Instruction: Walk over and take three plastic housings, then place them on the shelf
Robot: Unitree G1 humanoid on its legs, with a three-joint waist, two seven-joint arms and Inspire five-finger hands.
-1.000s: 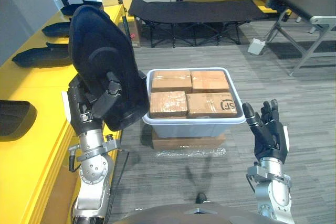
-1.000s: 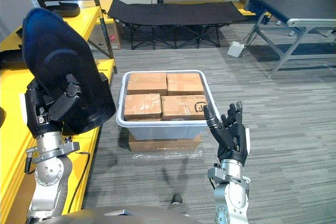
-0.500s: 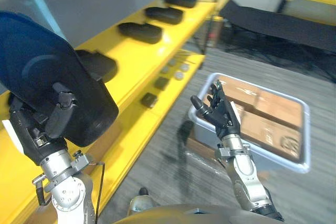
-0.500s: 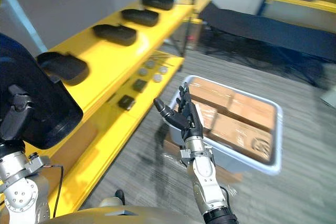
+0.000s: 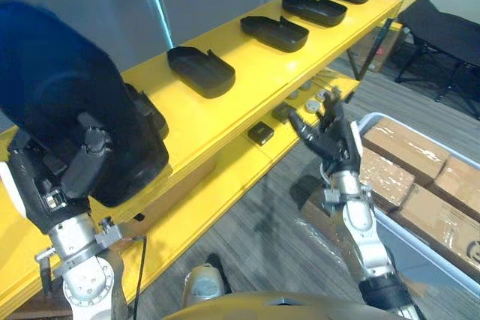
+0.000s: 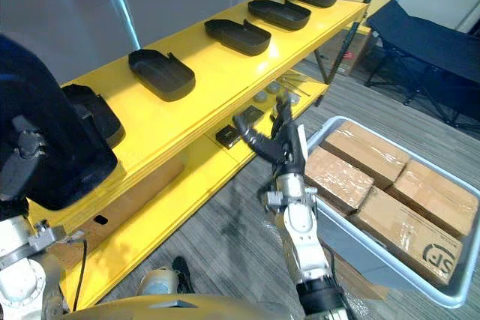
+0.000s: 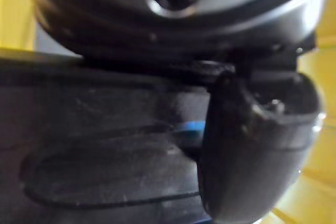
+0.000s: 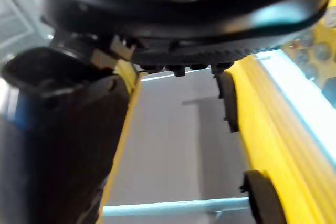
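Left hand (image 5: 69, 177): clenched round held housing (image 5: 71, 103), thumb across its face. You've got it raised over the shelf's near end.
Held housing: big dark shell, roughly upright, clear of the shelf top, not set down yet.
Right hand (image 5: 332, 139): fingers straight & spread, empty, up in the aisle betw. shelf edge & bin.
Shelf (image 5: 247, 65): yellow, top level runs away from you along your left.
Row on shelf: 5 dark housings spaced out. Nearest housing (image 6: 94, 114) sits partly behind the held one, next housing (image 5: 201, 71) beyond it, rest further along.
Lower level: small parts (image 5: 261, 133), not task items.
Bin (image 6: 405, 266): grey tub w/ cardboard boxes (image 6: 435, 192), on your right, not needed.
Progress (est.): pick done for this piece, you're at the shelf, placement pending.
Count: can't tell which of the 5 were yours, so no. left out of 3 unknown.
Next (est.): lower it onto bare yellow at the near end, then let go.
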